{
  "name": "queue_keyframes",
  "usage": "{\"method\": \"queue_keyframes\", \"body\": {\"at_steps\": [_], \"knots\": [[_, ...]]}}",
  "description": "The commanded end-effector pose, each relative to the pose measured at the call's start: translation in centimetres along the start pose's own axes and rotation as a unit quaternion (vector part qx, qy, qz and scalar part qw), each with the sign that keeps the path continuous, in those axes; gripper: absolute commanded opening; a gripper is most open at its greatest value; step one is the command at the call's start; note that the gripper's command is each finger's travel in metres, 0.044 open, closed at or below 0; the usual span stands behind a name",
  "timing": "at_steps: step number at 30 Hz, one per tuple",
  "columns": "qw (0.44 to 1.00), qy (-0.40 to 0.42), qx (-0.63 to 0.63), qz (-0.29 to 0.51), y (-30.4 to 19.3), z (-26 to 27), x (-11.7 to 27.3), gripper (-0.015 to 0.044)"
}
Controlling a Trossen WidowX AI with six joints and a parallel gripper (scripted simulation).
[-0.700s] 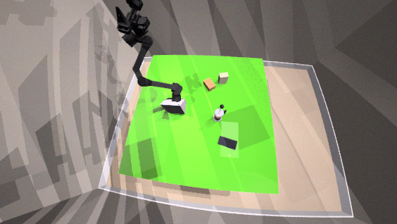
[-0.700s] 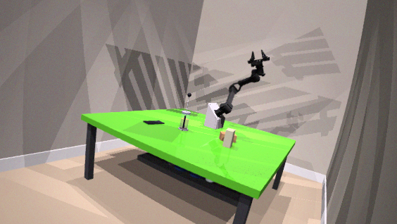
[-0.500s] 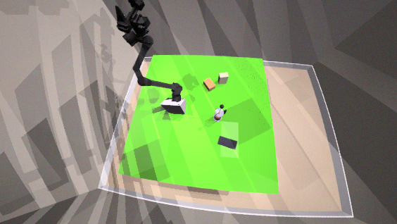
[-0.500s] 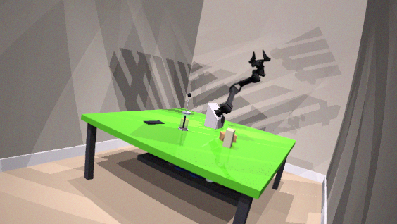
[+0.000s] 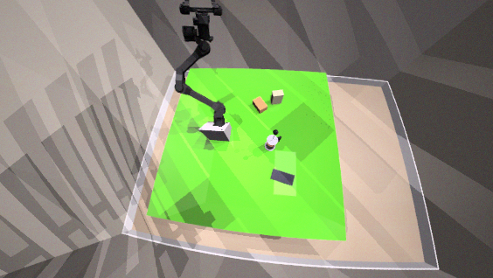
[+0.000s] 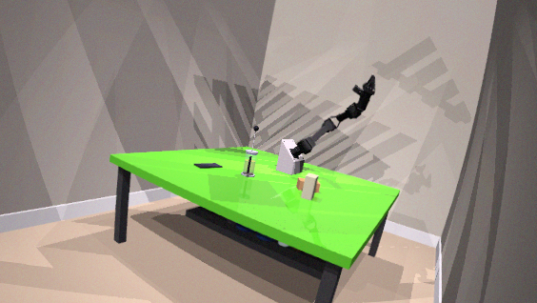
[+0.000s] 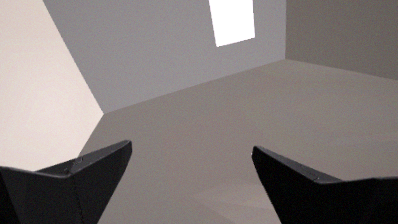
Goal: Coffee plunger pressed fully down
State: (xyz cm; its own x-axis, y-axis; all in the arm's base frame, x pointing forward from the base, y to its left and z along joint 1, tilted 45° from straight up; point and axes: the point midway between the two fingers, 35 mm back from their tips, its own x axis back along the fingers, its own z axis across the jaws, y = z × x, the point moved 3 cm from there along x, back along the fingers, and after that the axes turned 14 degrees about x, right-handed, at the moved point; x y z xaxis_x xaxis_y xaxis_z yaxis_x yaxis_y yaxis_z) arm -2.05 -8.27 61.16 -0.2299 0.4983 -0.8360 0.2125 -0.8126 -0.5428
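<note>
The coffee press (image 5: 271,143) (image 6: 248,166) stands upright on the green table (image 5: 245,188) (image 6: 228,191). It has a clear body, a pale lid and a dark handle. Its plunger is raised: the black knob (image 5: 275,132) (image 6: 256,128) sits on a thin rod well above the lid. My gripper (image 5: 200,5) (image 6: 372,77) (image 7: 193,149) is open and empty. It is high in the air, beyond the table's edge and far from the press. The wrist view shows both fingers wide apart, with only walls and a bright panel beyond; the press is not in that view.
An orange block (image 5: 260,105) (image 6: 301,184) and an upright beige block (image 5: 277,97) (image 6: 309,186) stand close together. A dark flat slab (image 5: 282,177) (image 6: 208,166) lies on the other side of the press. The arm's white wedge-shaped base (image 5: 217,132) (image 6: 288,158) stands on the table.
</note>
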Motion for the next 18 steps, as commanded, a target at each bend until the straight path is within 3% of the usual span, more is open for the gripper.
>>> {"method": "queue_keyframes", "body": {"at_steps": [1, 10, 18], "knots": [[0.982, -0.056, 0.167, 0.070, -2.1, -6.7, 0.4, 0.0440], [0.927, -0.117, 0.332, 0.129, -1.9, -14.3, 1.0, 0.0440], [0.790, -0.217, 0.535, 0.207, 2.7, -24.3, 2.6, 0.0440]]}}
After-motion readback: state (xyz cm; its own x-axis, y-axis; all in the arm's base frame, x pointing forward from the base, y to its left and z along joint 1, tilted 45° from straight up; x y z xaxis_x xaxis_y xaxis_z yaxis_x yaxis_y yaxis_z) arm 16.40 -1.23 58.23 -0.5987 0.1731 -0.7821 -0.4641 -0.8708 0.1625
